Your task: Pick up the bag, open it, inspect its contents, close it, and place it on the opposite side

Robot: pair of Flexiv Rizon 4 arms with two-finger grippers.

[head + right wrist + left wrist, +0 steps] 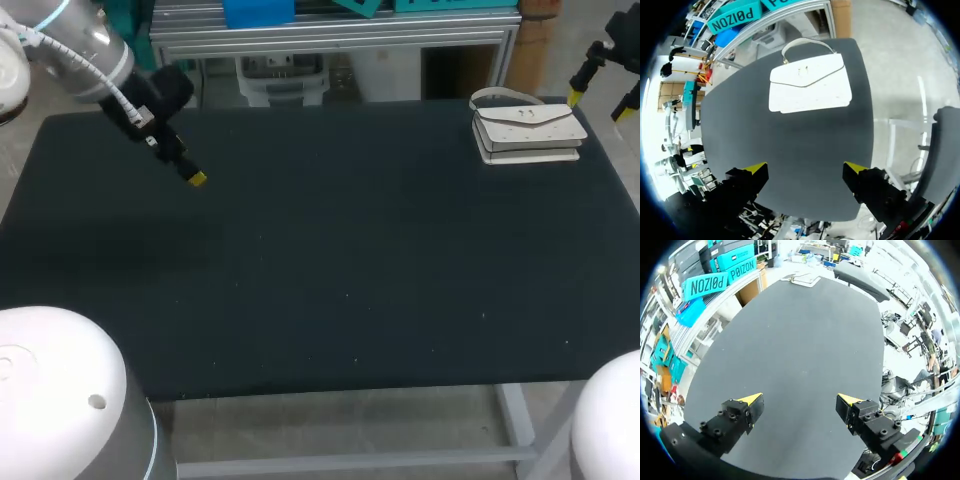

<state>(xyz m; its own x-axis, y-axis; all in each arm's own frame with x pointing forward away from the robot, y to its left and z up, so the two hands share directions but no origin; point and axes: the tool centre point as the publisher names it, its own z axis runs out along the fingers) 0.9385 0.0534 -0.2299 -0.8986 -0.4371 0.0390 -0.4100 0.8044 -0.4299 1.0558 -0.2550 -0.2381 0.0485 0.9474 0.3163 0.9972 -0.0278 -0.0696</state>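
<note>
At upper right, a closed white handbag (527,130) lies flat on the matte black tabletop (320,280), near the right gripper (598,105), fingers apart and empty; upper left, the left gripper (800,400) hangs spread too.

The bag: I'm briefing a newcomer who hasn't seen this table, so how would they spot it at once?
Find the dark table, then its far right corner, by the right gripper. The bag lies there flat and closed: a white envelope-flap handbag with a looped handle, bright against the dark top.
</note>
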